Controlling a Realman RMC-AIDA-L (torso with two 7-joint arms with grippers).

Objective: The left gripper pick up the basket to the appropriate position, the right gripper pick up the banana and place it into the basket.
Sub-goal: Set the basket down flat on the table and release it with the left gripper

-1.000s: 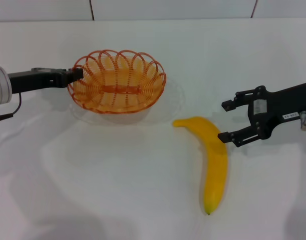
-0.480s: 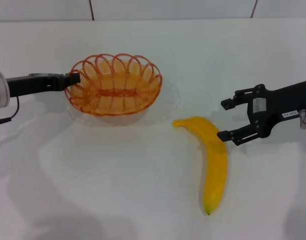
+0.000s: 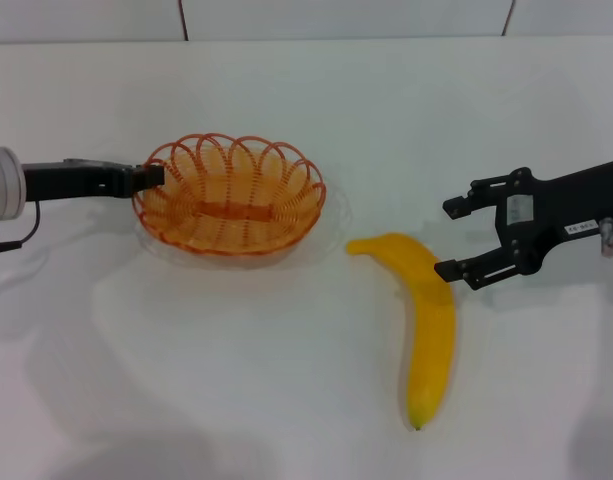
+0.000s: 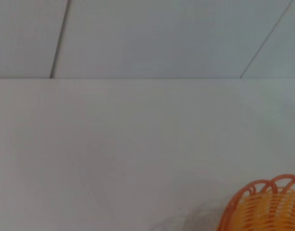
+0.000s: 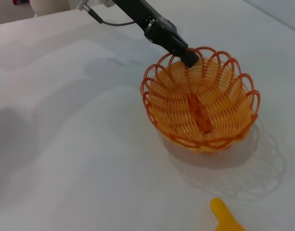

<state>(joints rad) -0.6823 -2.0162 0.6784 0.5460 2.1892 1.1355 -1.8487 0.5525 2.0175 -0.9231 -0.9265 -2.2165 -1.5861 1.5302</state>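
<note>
White tabletop: the left gripper (image 3: 154, 177) is clamped on the orange basket (image 3: 229, 196) rim, positioning it, while the right gripper (image 3: 464, 238), spread wide, must next close around the banana (image 3: 422, 320).

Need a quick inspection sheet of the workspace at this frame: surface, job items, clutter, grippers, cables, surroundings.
Surface: white table, bare apart from the job's things.
Basket: upright, empty, left of centre.
Banana: flat on the table, outside the basket, to its right.
Clutter: nothing seen.
Left gripper: at the basket's left rim, shut on it.
Right gripper: open, beside the banana's upper end, holding nothing.
Cables: thin black cable by the left arm.
Surroundings: pale tiled wall behind.
</note>
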